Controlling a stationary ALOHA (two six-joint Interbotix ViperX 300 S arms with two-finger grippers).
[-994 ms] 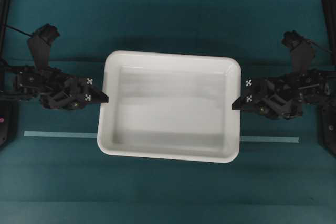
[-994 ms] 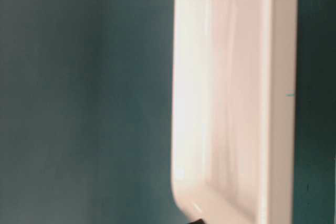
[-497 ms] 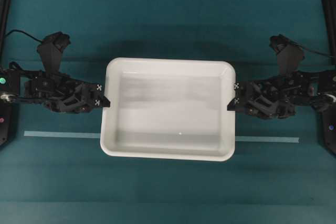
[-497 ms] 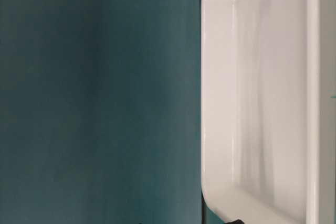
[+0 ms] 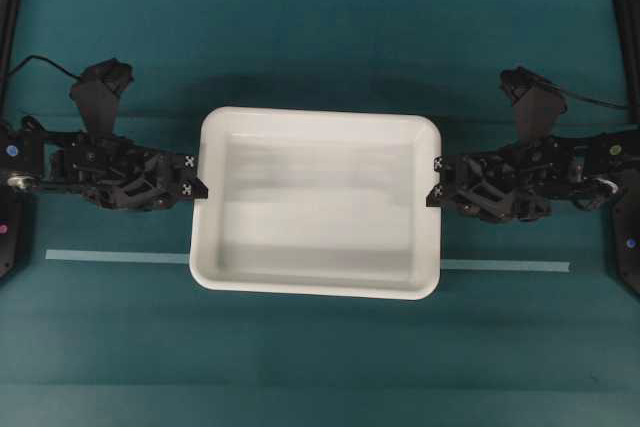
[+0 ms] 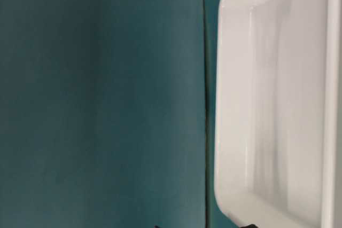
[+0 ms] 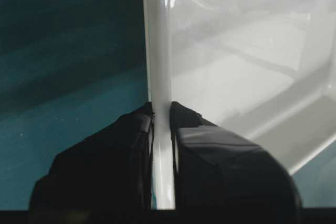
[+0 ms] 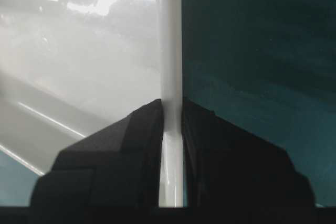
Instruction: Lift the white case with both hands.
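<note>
I see the large, shallow, glossy white rectangular plastic case [image 5: 316, 205] with rounded corners and a flared rim sitting over the middle of the teal-covered table [image 5: 320, 37], its long sides running left to right in the overhead view. A thin pale strip of tape [image 5: 115, 256] crosses the table towards its near edge and passes under the case's near long side, showing again on the other side.

My left black gripper [image 5: 199, 179] comes in tilted steeply down from the table's left edge and meets the case at the middle of its left short side. From the left wrist camera I see its two tapering black fingers [image 7: 110, 166] pinching the upright white rim between them, one finger outside the wall and one inside the basin.

My right black gripper [image 5: 432, 184] reaches in from the table's right edge to the middle of the right short side. In the right wrist view its fingers [image 8: 118, 156] are likewise pressed onto the rim from both sides, so both hands are clamped on the case at opposite ends.

In the table-level view the case [image 6: 278, 105] fills the right part of the picture against the teal surface; I cannot tell from any view whether its base touches the table.
</note>
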